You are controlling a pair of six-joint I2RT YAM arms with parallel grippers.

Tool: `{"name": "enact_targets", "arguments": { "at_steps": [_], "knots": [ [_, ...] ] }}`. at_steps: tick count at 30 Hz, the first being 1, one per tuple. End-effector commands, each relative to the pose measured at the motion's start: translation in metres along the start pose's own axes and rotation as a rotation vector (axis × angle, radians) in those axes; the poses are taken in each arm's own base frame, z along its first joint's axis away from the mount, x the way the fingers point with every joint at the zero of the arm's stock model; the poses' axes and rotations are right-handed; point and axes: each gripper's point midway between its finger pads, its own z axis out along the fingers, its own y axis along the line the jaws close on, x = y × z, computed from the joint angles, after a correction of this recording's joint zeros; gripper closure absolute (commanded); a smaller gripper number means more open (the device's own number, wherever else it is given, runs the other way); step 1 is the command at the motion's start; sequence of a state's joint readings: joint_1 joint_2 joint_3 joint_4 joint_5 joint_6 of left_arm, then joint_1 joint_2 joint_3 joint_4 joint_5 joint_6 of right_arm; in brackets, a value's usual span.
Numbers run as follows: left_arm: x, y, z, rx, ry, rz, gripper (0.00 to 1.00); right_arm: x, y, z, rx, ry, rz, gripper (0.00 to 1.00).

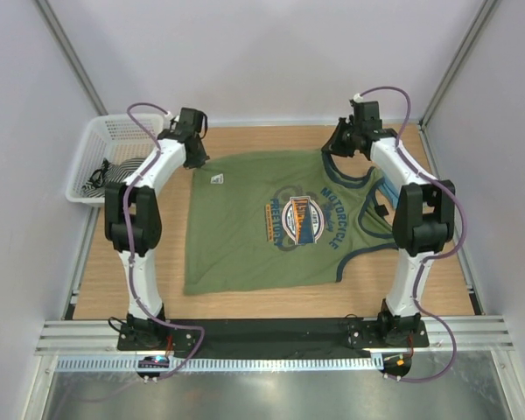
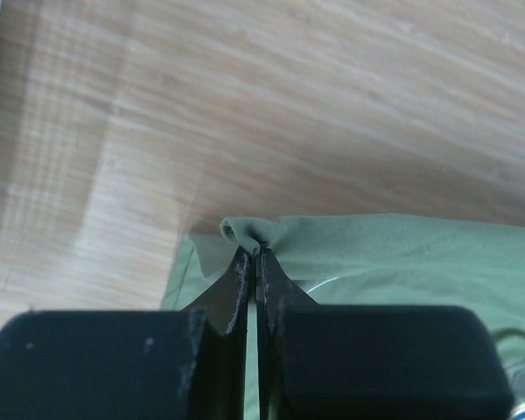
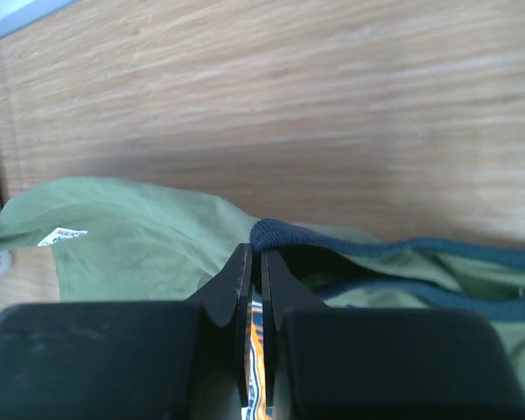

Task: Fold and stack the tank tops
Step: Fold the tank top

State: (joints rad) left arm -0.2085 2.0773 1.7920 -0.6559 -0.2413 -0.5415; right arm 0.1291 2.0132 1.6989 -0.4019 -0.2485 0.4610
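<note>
I see the olive-green tank top (image 1: 245,241) lying spread on the wooden table (image 1: 271,304), chest graphic (image 1: 304,219) facing up. Its hem is toward my left arm and its navy-trimmed straps are toward my right.

My left gripper (image 2: 252,254) is at the far hem corner. In the wrist view its fingers are pressed together on a small puckered fold of green cloth, and that corner is lifted a little off the wood. The white label (image 1: 216,178) sits just beside this corner.

My right gripper (image 3: 255,249) is at the far underarm, with its fingers clamped on the navy trim where the armhole meets the side edge. The green cloth trails away to both sides below it.

Between the two grips, the far edge of the top runs roughly straight across the table. A white basket (image 1: 86,171) stands at the far left, on the table at its edge, with some dark cloth in it that I can't identify.
</note>
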Motion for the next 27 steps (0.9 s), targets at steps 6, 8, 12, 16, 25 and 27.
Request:
{"name": "enact_targets", "arguments": {
  "at_steps": [6, 8, 12, 16, 25, 27],
  "knots": [
    [-0.011, 0.019, -0.052, -0.031, -0.141, -0.014, 1.0, 0.021, 0.007, -0.042, -0.039, -0.037, -0.028, 0.99],
    [-0.002, 0.027, -0.058, -0.041, -0.137, -0.018, 1.0, 0.034, 0.001, -0.044, -0.027, -0.021, -0.028, 0.99],
    [0.01, 0.033, -0.065, -0.035, -0.142, -0.028, 1.0, 0.046, 0.0, -0.057, -0.027, -0.025, -0.035, 0.99],
    [0.029, 0.037, -0.068, -0.033, -0.133, -0.019, 1.0, 0.06, -0.001, -0.065, -0.02, -0.017, -0.038, 0.99],
    [0.056, 0.038, -0.085, -0.044, -0.156, -0.012, 1.0, 0.095, -0.015, -0.081, 0.0, 0.003, -0.03, 0.99],
    [0.055, 0.037, -0.094, -0.035, -0.177, -0.024, 1.0, 0.098, -0.017, -0.088, 0.002, -0.007, -0.029, 0.99]
  ]
}}
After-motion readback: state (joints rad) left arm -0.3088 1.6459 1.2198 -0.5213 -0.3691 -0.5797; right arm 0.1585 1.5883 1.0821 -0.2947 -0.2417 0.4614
